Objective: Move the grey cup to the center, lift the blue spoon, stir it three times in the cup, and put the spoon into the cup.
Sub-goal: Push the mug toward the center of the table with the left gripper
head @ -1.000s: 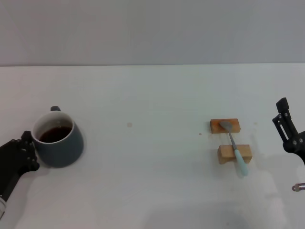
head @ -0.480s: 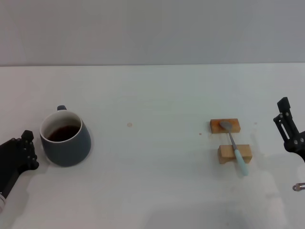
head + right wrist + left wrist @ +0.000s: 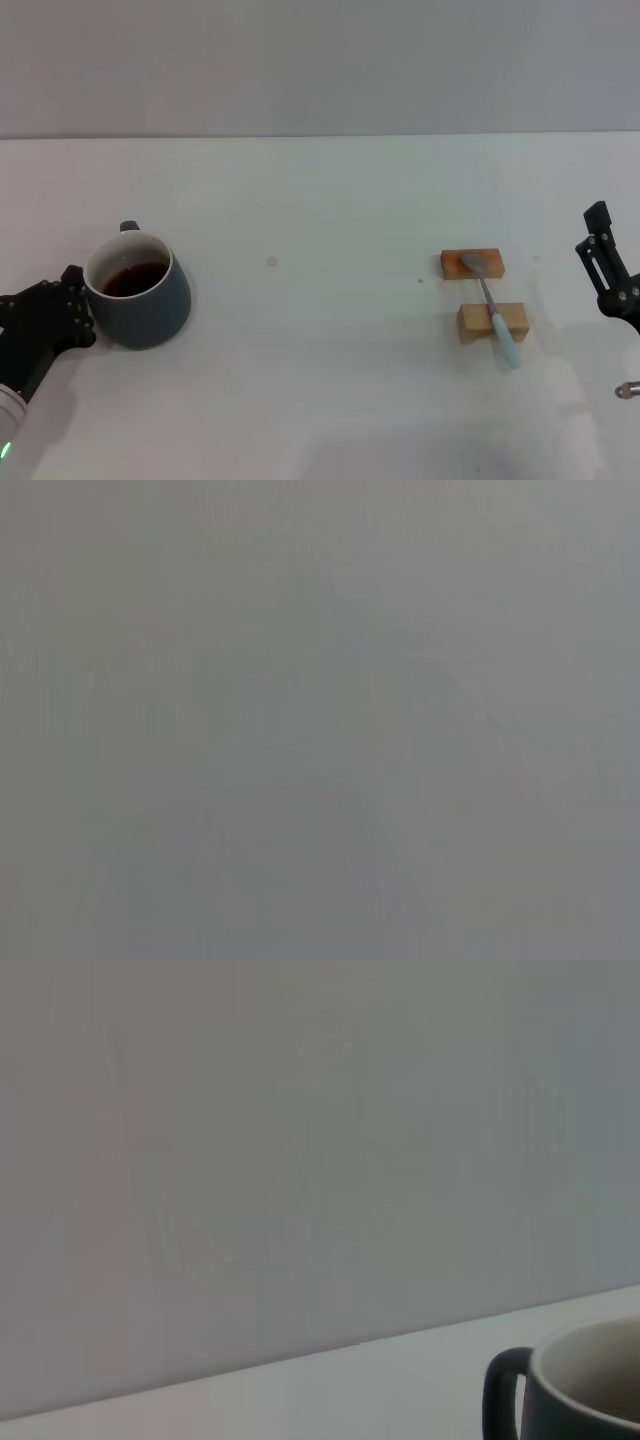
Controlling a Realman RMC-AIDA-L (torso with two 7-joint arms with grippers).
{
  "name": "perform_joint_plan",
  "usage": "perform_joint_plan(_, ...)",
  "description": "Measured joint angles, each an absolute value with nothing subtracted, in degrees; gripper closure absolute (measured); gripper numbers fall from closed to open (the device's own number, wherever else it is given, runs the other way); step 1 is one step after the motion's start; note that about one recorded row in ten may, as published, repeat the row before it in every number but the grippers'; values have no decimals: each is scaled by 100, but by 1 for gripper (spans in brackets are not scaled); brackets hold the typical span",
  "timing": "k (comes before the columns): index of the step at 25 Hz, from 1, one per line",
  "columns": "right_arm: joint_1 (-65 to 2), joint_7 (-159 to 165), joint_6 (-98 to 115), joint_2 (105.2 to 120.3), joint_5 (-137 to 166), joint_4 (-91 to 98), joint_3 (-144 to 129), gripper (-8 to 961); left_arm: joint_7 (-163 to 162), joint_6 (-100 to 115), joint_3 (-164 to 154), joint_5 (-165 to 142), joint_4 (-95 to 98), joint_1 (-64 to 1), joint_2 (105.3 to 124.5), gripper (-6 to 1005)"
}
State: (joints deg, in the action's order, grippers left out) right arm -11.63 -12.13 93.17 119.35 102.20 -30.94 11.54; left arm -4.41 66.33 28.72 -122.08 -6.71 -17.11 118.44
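Since half a second ago, left hand (image 3: pixel 62 305) has moved back against the cup (image 3: pixel 140 300); grip state unclear. Cup sits far left, centering unfinished. Right hand (image 3: pixel 605 262) idles.

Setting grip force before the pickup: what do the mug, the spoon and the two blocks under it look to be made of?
The grey cup looks like glazed ceramic: smooth slate outside, white inside, thick rim. The blue spoon seems to have a dull grey metal bowl and stem with a pale blue handle, probably plastic or coated. The two blocks look like bare, unfinished wood, tan and matte.
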Motion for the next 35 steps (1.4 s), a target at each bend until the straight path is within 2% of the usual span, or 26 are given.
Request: perform_joint_plan(35,-1177,-1213,9323,11926,10239,-3064,1142,126,-439,6565,2590,-12217,-914,-1887,11865,987)
